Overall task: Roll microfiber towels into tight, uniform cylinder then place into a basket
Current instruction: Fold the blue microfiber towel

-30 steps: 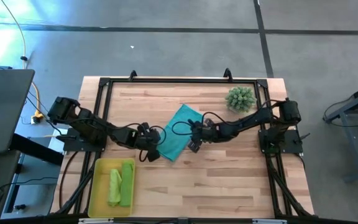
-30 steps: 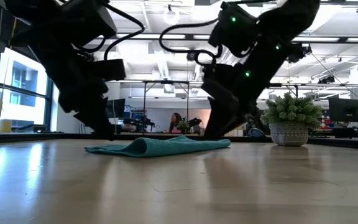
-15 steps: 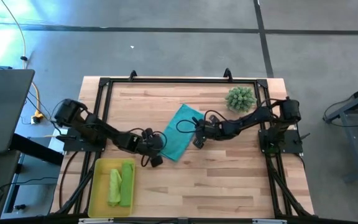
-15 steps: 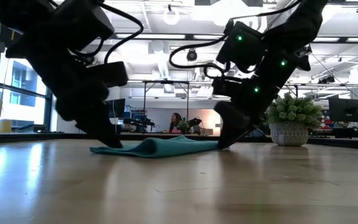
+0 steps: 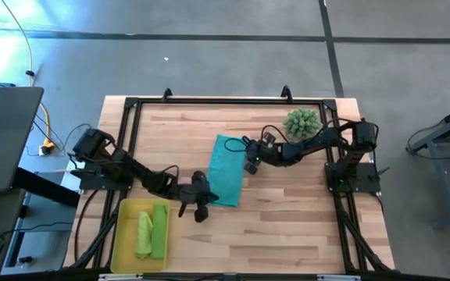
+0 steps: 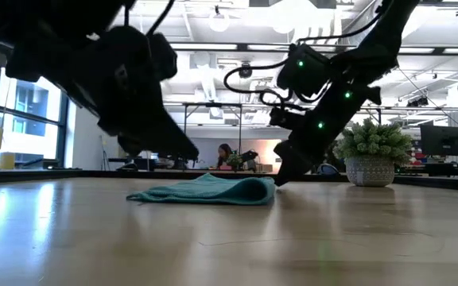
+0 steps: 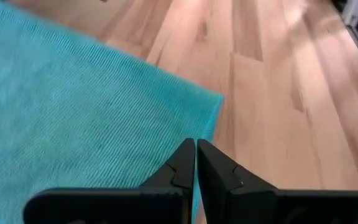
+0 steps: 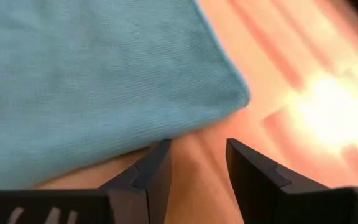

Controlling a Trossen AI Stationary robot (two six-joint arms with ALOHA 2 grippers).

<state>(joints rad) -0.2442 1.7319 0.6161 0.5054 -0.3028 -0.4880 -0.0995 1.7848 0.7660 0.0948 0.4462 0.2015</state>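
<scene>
Teal towel (image 5: 226, 169) between left claw (image 5: 202, 201), right claw (image 5: 250, 160)

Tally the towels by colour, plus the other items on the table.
Teal towel: 1, flat on the table
Lime green towels: 2, rolled, in the basket
Yellow basket: 1
Potted plant: 1
Total: 5
</scene>
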